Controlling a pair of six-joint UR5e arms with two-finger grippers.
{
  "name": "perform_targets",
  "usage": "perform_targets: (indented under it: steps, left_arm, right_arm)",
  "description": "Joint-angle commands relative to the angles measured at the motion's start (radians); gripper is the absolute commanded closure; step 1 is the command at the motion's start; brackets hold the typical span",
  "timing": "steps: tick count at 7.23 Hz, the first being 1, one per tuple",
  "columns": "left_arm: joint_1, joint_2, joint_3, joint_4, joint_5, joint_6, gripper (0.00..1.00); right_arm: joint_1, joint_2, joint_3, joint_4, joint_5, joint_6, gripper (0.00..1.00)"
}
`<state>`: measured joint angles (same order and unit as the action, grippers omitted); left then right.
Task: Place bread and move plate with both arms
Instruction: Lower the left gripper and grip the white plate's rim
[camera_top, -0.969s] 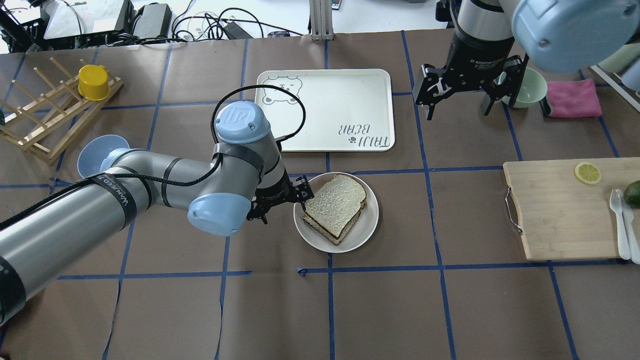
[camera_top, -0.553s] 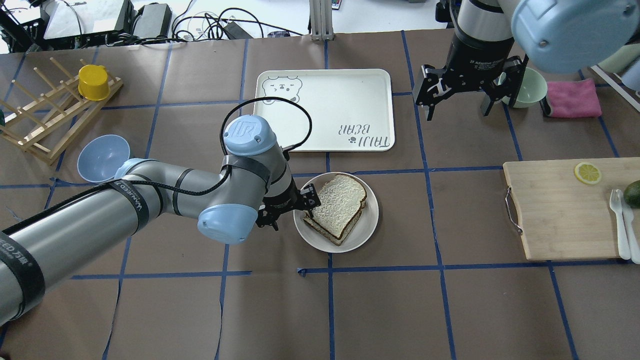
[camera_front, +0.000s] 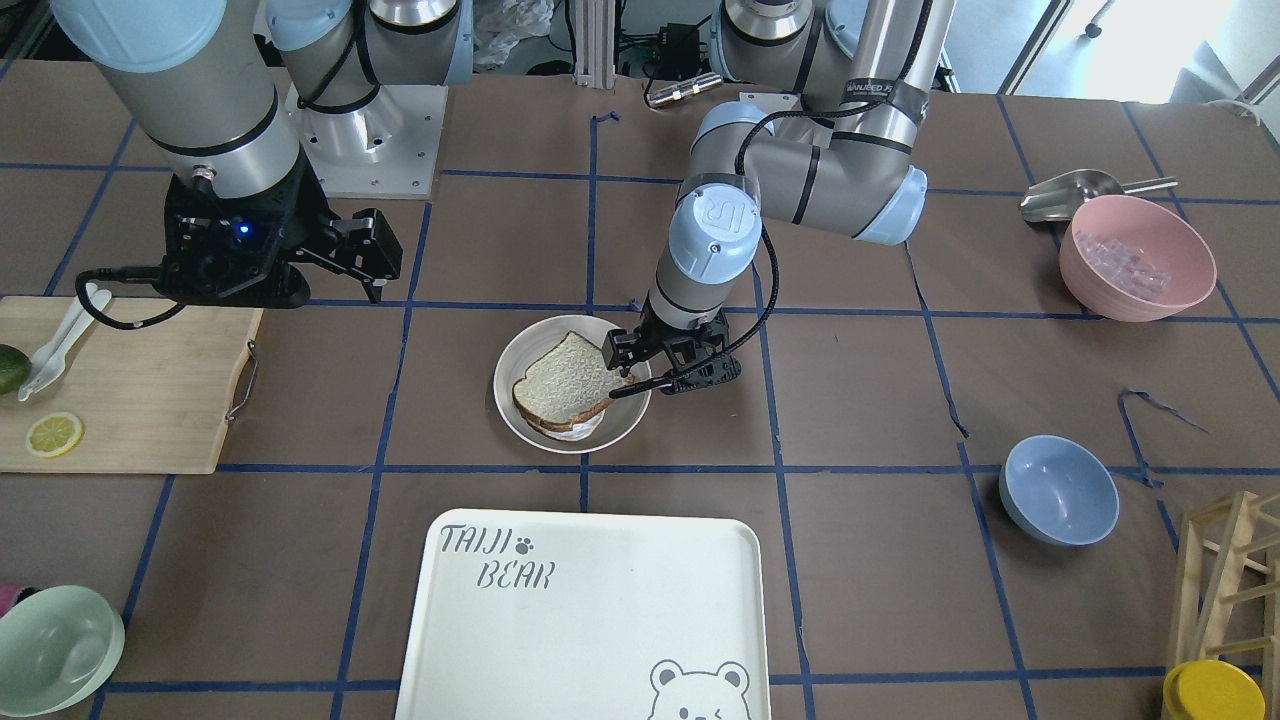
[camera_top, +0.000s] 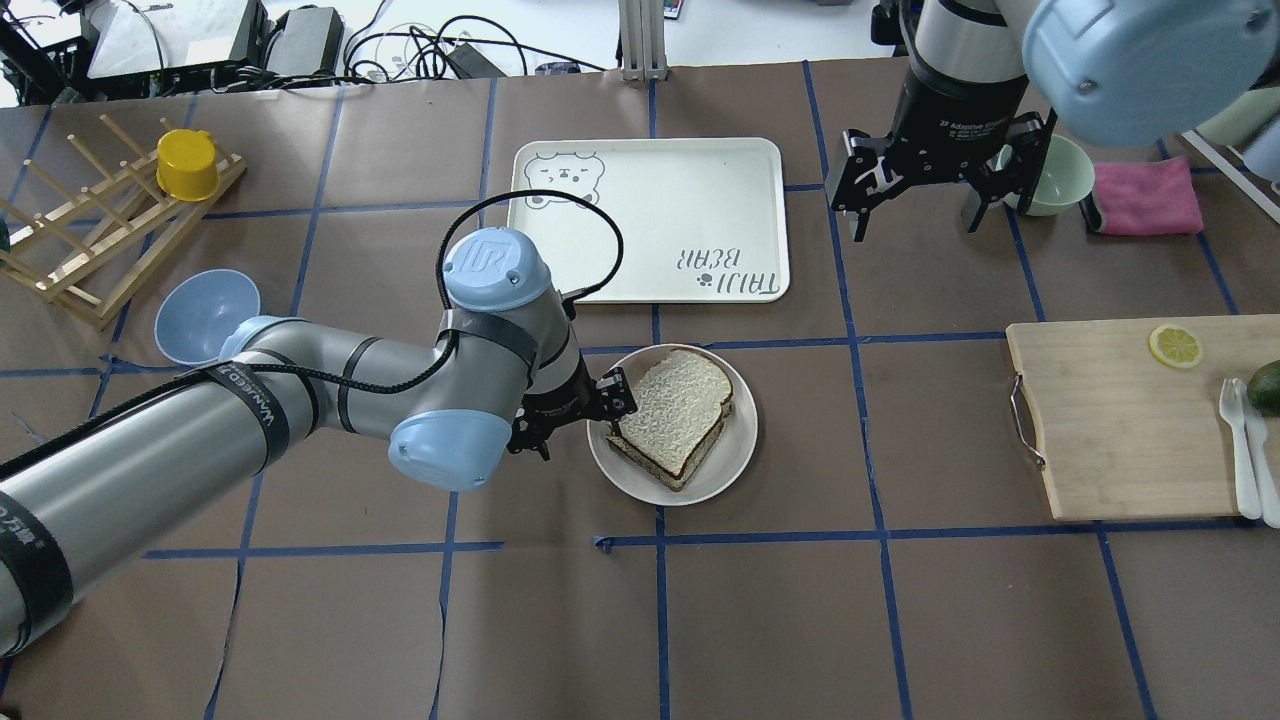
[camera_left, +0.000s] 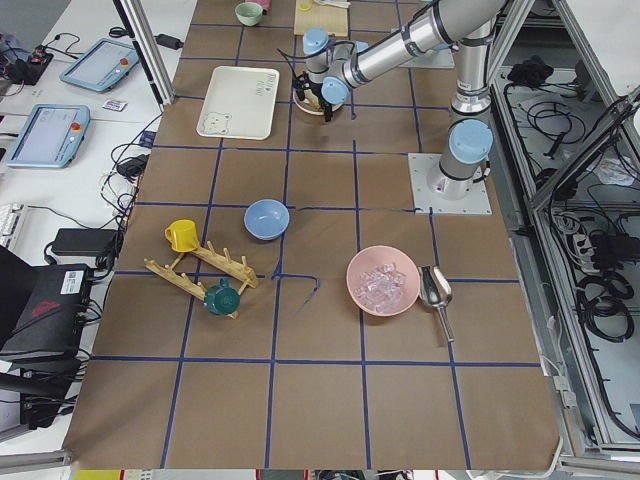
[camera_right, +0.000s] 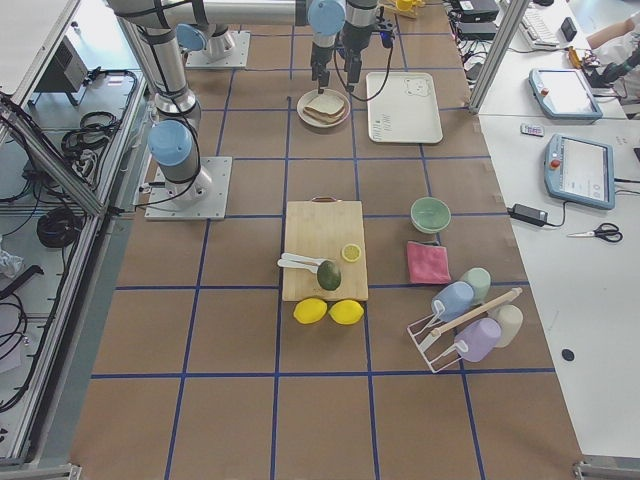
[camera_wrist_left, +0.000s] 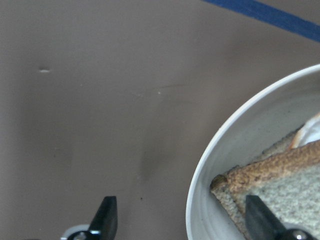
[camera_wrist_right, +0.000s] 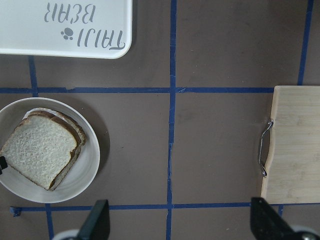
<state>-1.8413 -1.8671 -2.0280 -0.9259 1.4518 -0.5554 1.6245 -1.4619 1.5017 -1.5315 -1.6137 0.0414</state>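
Note:
The pale bread (camera_top: 675, 405) lies on top of a second slice on the round off-white plate (camera_top: 735, 452), mid-table; something white shows under the stack. My left gripper (camera_top: 582, 432) is open at the plate's left rim. It straddles the rim, with one finger over the bread's corner and the other outside. In the left wrist view the rim (camera_wrist_left: 200, 190) and the bread's corner (camera_wrist_left: 285, 187) sit between the fingers (camera_wrist_left: 107, 215). My right gripper (camera_top: 915, 222) is open and empty, high above the table right of the tray. Its wrist view looks down on the plate (camera_wrist_right: 90, 172) and bread (camera_wrist_right: 40, 150).
The white bear-printed tray (camera_top: 650, 220) lies just beyond the plate. A wooden cutting board (camera_top: 1120, 420) with a lemon slice, avocado and utensils is at the right. A green bowl (camera_top: 1055, 175) and pink cloth (camera_top: 1145, 195) are far right. A blue bowl (camera_top: 205, 315) and a rack with a yellow cup (camera_top: 185, 165) are at the left.
My left arm has shifted right, bringing its open gripper closer onto the plate's left rim. Bread, plate and right arm have not moved.

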Motion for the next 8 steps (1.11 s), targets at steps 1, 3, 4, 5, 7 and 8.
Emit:
perform_targets:
  steps: [1, 3, 4, 5, 7, 8]
  left_arm:
    - [-0.001, 0.002, -0.011, -0.008, 0.004, 0.000, 0.10]
    - [-0.001, 0.000, -0.015, -0.008, 0.002, 0.002, 0.19]
    - [-0.001, 0.003, -0.014, -0.008, 0.002, 0.009, 0.25]
    - [0.002, 0.005, -0.008, -0.008, 0.002, 0.011, 0.26]
    - [0.002, 0.000, -0.014, -0.008, 0.002, 0.015, 0.37]
    - [0.002, -0.009, -0.012, -0.008, 0.002, 0.015, 0.52]
  right_arm:
    - [0.000, 0.002, 0.002, 0.002, -0.002, 0.000, 0.00]
    - [0.000, 0.002, 0.005, 0.002, -0.002, 0.000, 0.00]
    - [0.000, 0.000, 0.009, 0.002, -0.002, 0.002, 0.00]
    - [0.000, 0.000, 0.009, 0.002, -0.003, 0.002, 0.00]
    - [0.000, 0.000, 0.009, 0.001, -0.003, 0.002, 0.00]
    - [0.000, 0.002, 0.009, 0.001, -0.003, 0.000, 0.00]
